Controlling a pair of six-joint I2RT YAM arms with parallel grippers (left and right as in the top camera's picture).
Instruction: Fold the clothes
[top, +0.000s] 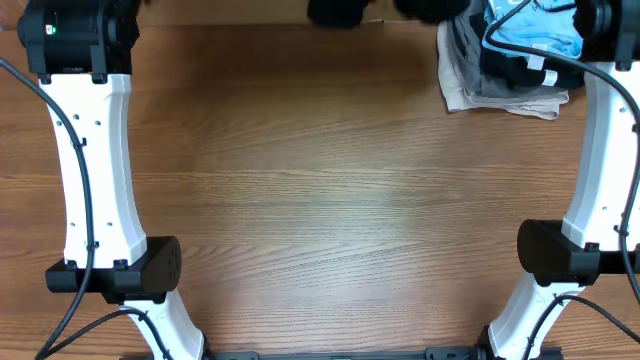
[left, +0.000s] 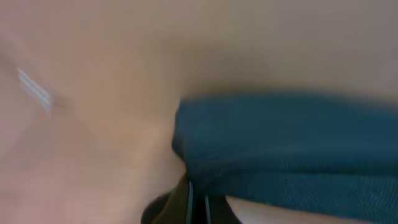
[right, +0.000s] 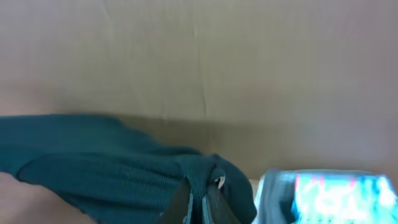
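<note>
The clothes show as dark thin fabric in both wrist views, looking dark teal there. In the left wrist view the fabric stretches to the right from my left gripper, whose jaws are shut on its edge. My right gripper is shut on a bunched fold of the same fabric, which trails off to the left. Overhead, only dark shapes show at the table's far edge, where both grippers are; most of the garment is out of view there.
A pile of other garments lies at the far right corner: beige and grey ones with a light-blue one on top. A blurred bright blue patch shows beside the right gripper. The wooden table lies between the two arm bases.
</note>
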